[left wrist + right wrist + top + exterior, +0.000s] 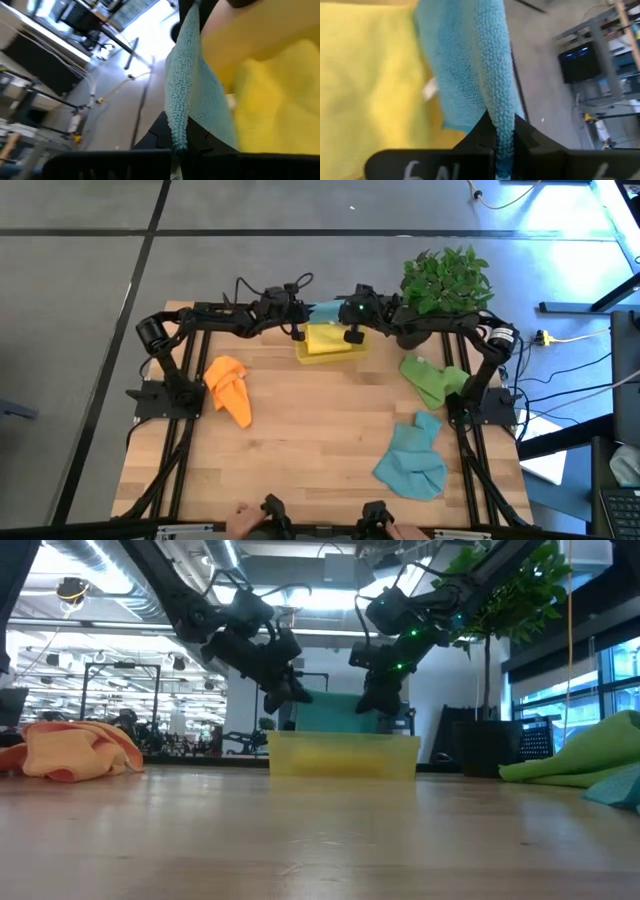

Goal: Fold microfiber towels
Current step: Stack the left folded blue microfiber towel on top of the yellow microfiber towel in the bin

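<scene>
we've got both end effectors over the bin [330, 345] at the surface's far edge: left end effector [298, 332] & right end effector [354, 333] each clenched on an edge of a teal towel [470, 60], stretched above the yellow towel [370, 90] in the bin. orange towel [230, 388], green towel [432, 380] & 2nd teal towel [412, 465] lie crumpled, unfolded. most work's left.

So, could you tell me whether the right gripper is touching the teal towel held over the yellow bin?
Touching. In the right wrist view the right gripper is shut on the folded edge of the teal towel, which runs straight down between its two dark fingers.
</scene>
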Controlling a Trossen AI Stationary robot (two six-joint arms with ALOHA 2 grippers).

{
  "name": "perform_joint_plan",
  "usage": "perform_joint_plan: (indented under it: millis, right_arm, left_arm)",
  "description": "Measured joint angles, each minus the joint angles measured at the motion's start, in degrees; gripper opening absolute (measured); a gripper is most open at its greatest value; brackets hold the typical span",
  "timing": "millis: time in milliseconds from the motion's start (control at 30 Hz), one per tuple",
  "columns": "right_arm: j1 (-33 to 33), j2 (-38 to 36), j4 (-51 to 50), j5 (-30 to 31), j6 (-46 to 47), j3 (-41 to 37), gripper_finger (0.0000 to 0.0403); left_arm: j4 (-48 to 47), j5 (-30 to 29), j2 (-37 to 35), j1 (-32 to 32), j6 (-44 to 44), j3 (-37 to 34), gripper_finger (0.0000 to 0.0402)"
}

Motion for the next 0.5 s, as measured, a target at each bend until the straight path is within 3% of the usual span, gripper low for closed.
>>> perform_joint_plan:
  millis: [267, 500]
  right_arm:
    - [4.56, 0.0, -6.21, 0.5, 3.49, -0.95, 0.0017]
    - [6.32, 0.0, -13.13, -4.9, 9.18, -0.95, 0.0017]
  left_arm:
    - [-5.76, -0.45, 0.08, -4.75, -0.11, -0.13, 0.0]
    - [-11.85, 0.23, 0.08, -7.27, -2.33, -0.13, 0.0]
